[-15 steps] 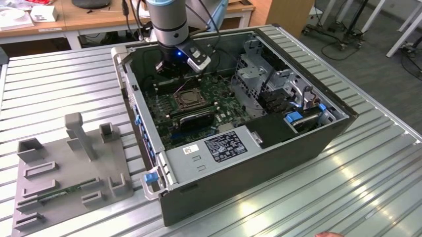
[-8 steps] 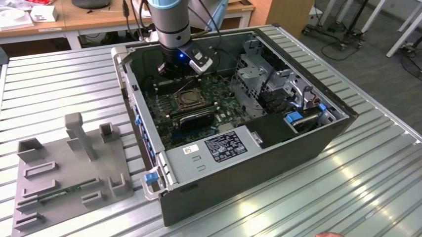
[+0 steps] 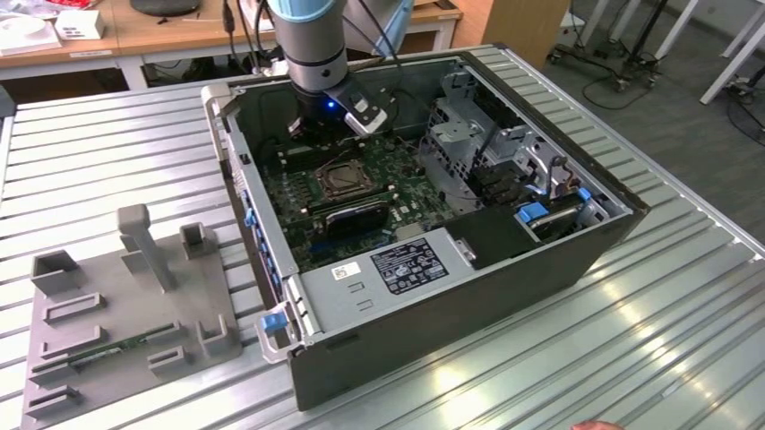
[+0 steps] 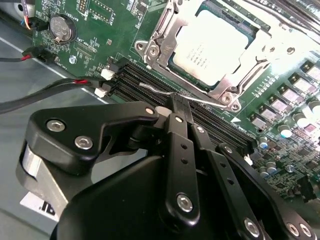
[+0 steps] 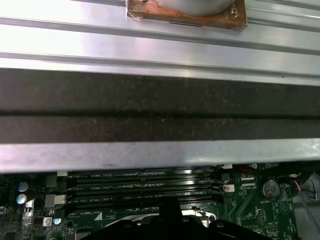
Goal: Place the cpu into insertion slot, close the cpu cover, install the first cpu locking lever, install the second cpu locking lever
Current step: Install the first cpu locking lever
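An open computer case (image 3: 478, 269) lies on its side on a ribbed metal counter (image 3: 646, 349), roughly in the counter's middle, with its green board (image 3: 358, 193) facing up. A grey-blue robot arm (image 3: 308, 40) reaches down into the case near the case's far wall.

In the second wrist view, the cpu (image 4: 215, 47), a flat square chip with a dull silver top, sits in the insertion slot (image 4: 176, 71). The cpu cover (image 4: 247, 65), a thin silver frame with a large window, lies flat over the chip's edges. In the exterior view the same socket (image 3: 339, 179) appears as a dark square with a silver rim near the middle of the board.

The hand (image 4: 179, 107) is black, with its fingers drawn together into a narrow tip. The tip rests at a thin silver locking lever (image 4: 160, 90), a bent wire that runs along the socket's edge, just beside the long black memory slots (image 4: 150, 80). Whether the fingers actually pinch the wire cannot be told.

A round coin battery (image 4: 62, 27) sits on the board well apart from the socket, and red and black cables (image 4: 45, 90) cross the case floor near it.

On the counter beside the case, at the exterior view's left, lies a grey fixture plate (image 3: 120, 322) with upright blocks and recesses.

In the first wrist view, the case's dark wall (image 5: 160, 107) stands above the memory slots (image 5: 140, 190).
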